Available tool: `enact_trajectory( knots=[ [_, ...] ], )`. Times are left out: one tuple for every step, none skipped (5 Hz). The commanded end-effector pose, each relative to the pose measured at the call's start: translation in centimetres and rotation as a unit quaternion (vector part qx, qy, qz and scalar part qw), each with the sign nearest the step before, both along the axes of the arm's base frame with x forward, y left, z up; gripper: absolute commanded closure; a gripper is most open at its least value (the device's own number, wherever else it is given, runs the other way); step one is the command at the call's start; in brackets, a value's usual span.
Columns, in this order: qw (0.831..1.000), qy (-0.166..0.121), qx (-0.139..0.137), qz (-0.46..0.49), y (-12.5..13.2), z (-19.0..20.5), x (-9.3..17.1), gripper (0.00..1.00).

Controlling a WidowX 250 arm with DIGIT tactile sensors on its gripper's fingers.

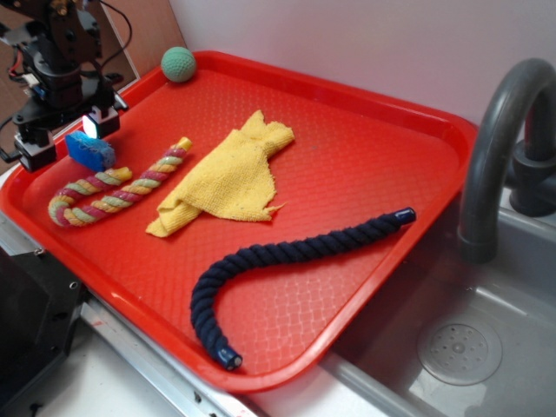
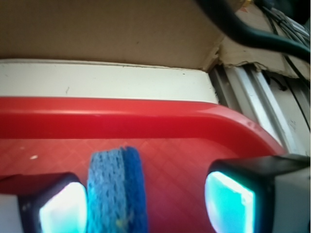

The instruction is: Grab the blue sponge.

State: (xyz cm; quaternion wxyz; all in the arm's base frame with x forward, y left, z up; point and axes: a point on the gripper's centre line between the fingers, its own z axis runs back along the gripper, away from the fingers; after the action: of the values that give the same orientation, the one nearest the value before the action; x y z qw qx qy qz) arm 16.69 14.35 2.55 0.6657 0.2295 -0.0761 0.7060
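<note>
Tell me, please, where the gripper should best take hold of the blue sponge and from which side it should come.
Grip the blue sponge across its two broad flat faces, coming down from above. It stands on edge on the red tray, and in the wrist view its narrow top already sits between the open gripper fingers, nearer one pad. Centring first would probably give an even squeeze.

Even, soft light filled both views. My wrist view was blurred, worst at the lower edge, where my fingertip pads [image 2: 228, 204] glowed cyan-white.
</note>
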Motion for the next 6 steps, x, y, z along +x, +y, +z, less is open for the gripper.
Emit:
enact_trajectory(
  knots=[
    [0.999,0.009,0.011,-0.03,-1.6,-0.3,-0.8,0.0],
    [0.999,0.012,0.017,-0.03,-2.2,-0.6,-0.7,1.0],
    [0.999,0.014,0.022,-0.029,-2.4,-0.9,-0.6,1.0],
    [0.999,0.013,0.03,-0.029,-3.2,-1.0,-1.3,1.0],
    [0.996,0.0,0.042,-0.079,-3.0,2.4,-0.9,1.0],
    [0.991,-0.049,0.043,-0.117,-3.4,6.6,-0.4,1.0]
  ],
)
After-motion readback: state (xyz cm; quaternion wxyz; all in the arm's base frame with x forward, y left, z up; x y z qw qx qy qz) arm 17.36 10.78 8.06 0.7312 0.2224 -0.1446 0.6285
